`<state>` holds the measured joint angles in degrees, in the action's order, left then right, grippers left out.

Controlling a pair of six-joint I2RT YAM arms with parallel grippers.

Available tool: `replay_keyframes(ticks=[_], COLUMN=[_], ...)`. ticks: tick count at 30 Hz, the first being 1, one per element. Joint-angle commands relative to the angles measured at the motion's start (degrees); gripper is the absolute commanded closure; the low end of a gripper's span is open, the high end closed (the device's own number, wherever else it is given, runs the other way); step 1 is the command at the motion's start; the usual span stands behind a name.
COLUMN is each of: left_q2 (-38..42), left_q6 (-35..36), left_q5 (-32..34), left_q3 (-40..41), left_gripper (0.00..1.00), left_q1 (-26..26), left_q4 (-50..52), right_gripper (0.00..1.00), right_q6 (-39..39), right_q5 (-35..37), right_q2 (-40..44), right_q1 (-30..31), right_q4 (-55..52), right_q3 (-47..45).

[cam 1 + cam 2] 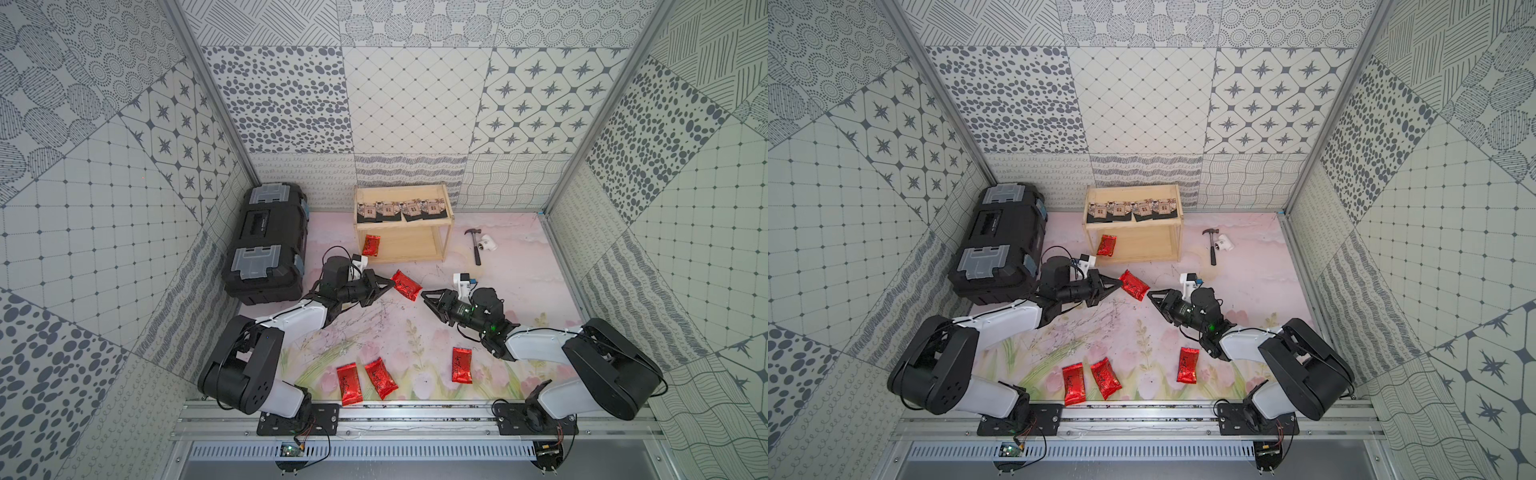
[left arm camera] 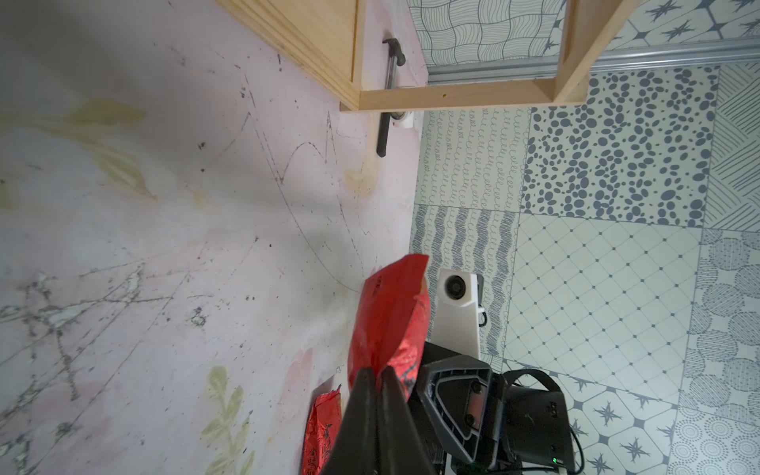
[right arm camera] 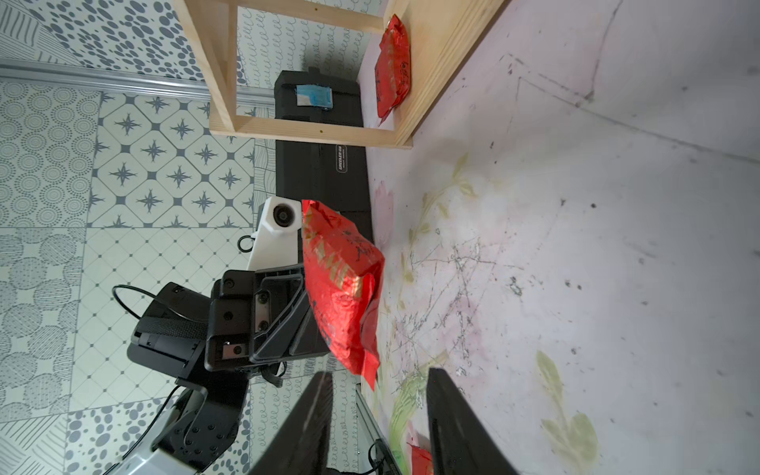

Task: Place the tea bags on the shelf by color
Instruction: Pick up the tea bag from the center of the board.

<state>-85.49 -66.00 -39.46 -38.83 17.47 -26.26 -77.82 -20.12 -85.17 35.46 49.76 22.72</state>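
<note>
Mat (image 1: 415, 332) floral, scuffed; walls (image 1: 415, 104) patterned; left fingers (image 2: 353, 419) pinch red pouch (image 1: 406, 285); right fingers (image 3: 448, 419) spread.

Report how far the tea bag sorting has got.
Done: four black bags lie on the top tier of the shelf, and one red bag on its lower tier. In hand: the left pincer is shut on another red bag, held clear of the table; the right pincer stands open beside it. Left: three red bags near the table's front edge.
</note>
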Motion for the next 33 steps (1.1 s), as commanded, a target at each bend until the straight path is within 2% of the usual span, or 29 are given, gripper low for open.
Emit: replay_keyframes(ticks=[1, 8, 19, 22, 26, 33], left_q2=[-0.7, -0.3, 1.4, 2.1, 2.4, 2.0], left_q6=[-5.4, -6.1, -5.9, -5.6, -5.4, -5.6], left_q5=[-5.4, -5.8, -6.0, -5.9, -5.2, -5.4], left_q3=[0.0, 0.4, 0.8, 0.9, 1.2, 0.8], left_gripper=[1.00, 1.00, 1.00, 1.00, 1.00, 1.00], left_q1=[-0.7, -0.7, -0.7, -0.7, -0.7, -0.6], left_q4=[-10.4, -11.5, -10.9, -10.5, -10.5, -11.1], right_gripper=[0.63, 0.73, 0.80, 0.78, 0.68, 0.67], right_q6=[-2.9, -2.9, -2.9, -3.0, -3.0, -4.1], right_q5=[-3.3, -5.1, -5.3, -6.0, -5.4, -6.0], right_q2=[-2.8, -4.8, -4.8, -5.0, -5.0, -6.3], right_q1=[-1.0, -2.0, -2.6, -2.6, -2.9, -3.3], right_q4=[11.8, 13.5, 13.5, 14.0, 13.6, 15.7], right_q3=[1.3, 3.0, 3.3, 3.5, 3.3, 4.8])
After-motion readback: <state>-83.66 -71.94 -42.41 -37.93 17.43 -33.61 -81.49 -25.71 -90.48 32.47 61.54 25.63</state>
